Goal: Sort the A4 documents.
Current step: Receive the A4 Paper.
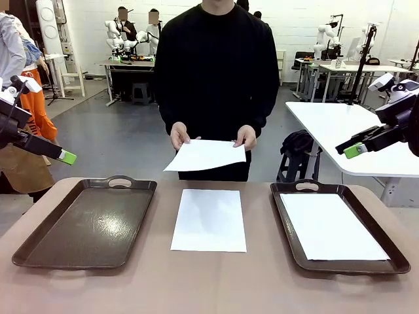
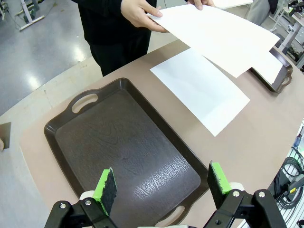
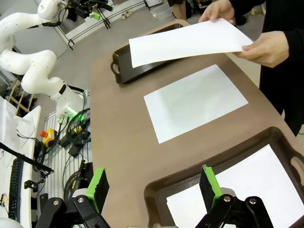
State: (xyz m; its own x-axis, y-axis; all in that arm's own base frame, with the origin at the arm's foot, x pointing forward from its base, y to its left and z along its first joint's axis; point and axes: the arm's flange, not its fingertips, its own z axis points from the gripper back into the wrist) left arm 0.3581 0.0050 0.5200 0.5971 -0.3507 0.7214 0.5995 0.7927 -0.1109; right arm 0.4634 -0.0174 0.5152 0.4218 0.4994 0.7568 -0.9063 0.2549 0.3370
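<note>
Handover step: a person (image 1: 216,65) holds a thin white A4 sheet (image 1: 205,155) above the brown counter's (image 1: 209,281) far edge
A second white sheet (image 1: 209,219) lies mid-counter between two dark brown plastic trays (image 1: 91,222); left fingers (image 2: 107,190) and right fingers (image 3: 99,186) stand wide apart, empty; the next move likely calls for pinching a sheet edge.

The brown table (image 1: 209,288) bears left tray (image 1: 85,222); middle sheet (image 1: 209,219); right tray (image 1: 284,226).

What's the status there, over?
Left hand and right hand open, raised. One A4 sheet in right tray, second sheet on table. Person's hands hold third sheet, far side.
</note>
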